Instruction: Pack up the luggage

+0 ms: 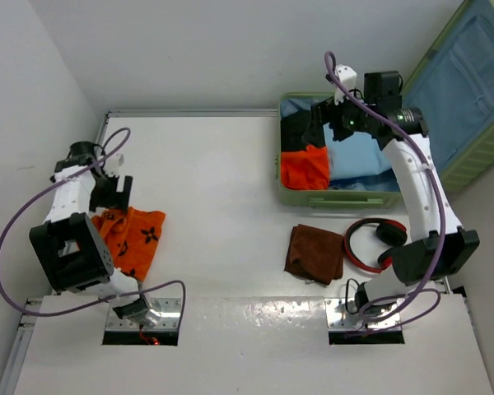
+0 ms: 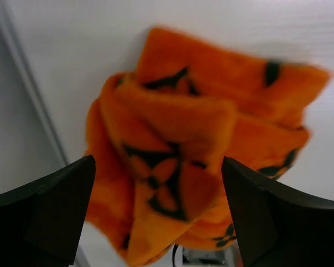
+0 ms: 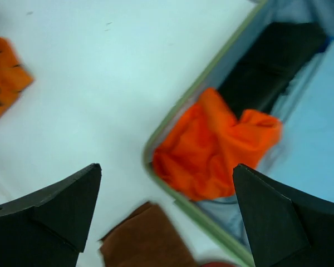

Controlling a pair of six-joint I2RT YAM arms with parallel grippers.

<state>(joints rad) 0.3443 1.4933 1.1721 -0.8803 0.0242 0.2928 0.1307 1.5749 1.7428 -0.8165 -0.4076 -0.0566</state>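
The luggage (image 1: 337, 197) lies open at the back right, light green, with its blue-lined lid (image 1: 469, 90) raised. Inside lie an orange garment (image 1: 305, 167), a black garment (image 1: 296, 132) and a light blue cloth (image 1: 358, 156). My right gripper (image 1: 321, 122) hovers open above the case's left side, holding nothing. In the right wrist view it (image 3: 167, 167) frames the orange garment (image 3: 211, 147) and the green rim (image 3: 172, 111). My left gripper (image 1: 115, 196) stands open over an orange cloth with black flower marks (image 1: 132, 239). In the left wrist view the cloth (image 2: 178, 150) lies crumpled between the spread fingers (image 2: 55, 194), free of them.
A folded brown cloth (image 1: 314, 253) and red-and-black headphones (image 1: 375, 243) lie on the table in front of the luggage. The brown cloth (image 3: 145, 239) also shows in the right wrist view. A wall runs close along the left of the table.
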